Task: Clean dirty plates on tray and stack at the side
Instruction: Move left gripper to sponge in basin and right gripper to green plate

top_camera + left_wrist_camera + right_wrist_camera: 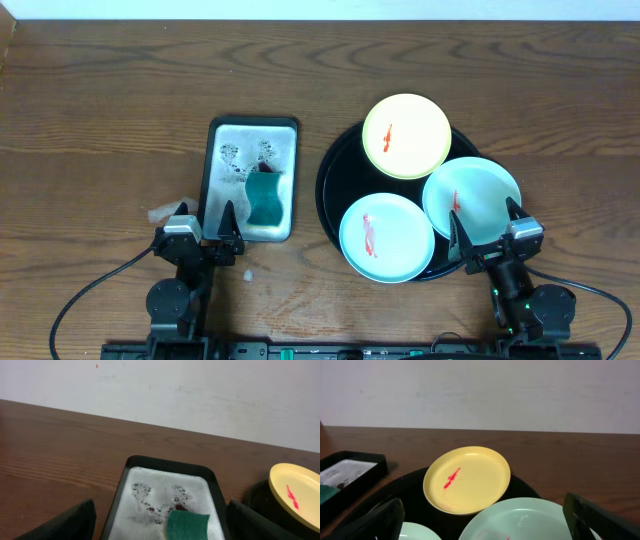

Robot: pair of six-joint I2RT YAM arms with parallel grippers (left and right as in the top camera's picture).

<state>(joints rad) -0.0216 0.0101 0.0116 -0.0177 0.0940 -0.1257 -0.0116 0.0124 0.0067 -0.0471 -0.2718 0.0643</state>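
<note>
- Left pincer (207, 232) hangs over the near left of the table (100, 100), its two dark fingers spread wide with nothing between them.
- Just beyond its tips lies the near end of the soapy tray (215, 150), a dark-rimmed rectangle with grey suds and dark specks.
- At that tray's near end, towards its right side, sits a green sponge (263, 197); the left wrist camera shows it between the spread fingers.
- Right pincer (488, 235) hangs at the near right, jaws equally wide apart and holding nothing.
- From above, its fingers sit on either side of the near edge of the right mint plate (472, 198); I cannot tell whether they touch it.
- That plate rests on the right side of the black tray (330, 180), reaching out over its rim.
- To its left, the near mint plate (387, 238) overhangs the tray's near rim.
- Farthest away, the yellow plate (406, 136) sits over the tray's far rim, its edge meeting the right mint plate.
- Each plate carries a red smear (389, 133).
- Black cables (90, 290) trail from both pincers outwards and towards the near edge.
- A pale wall (480, 390) rises beyond the far side of the table.
</note>
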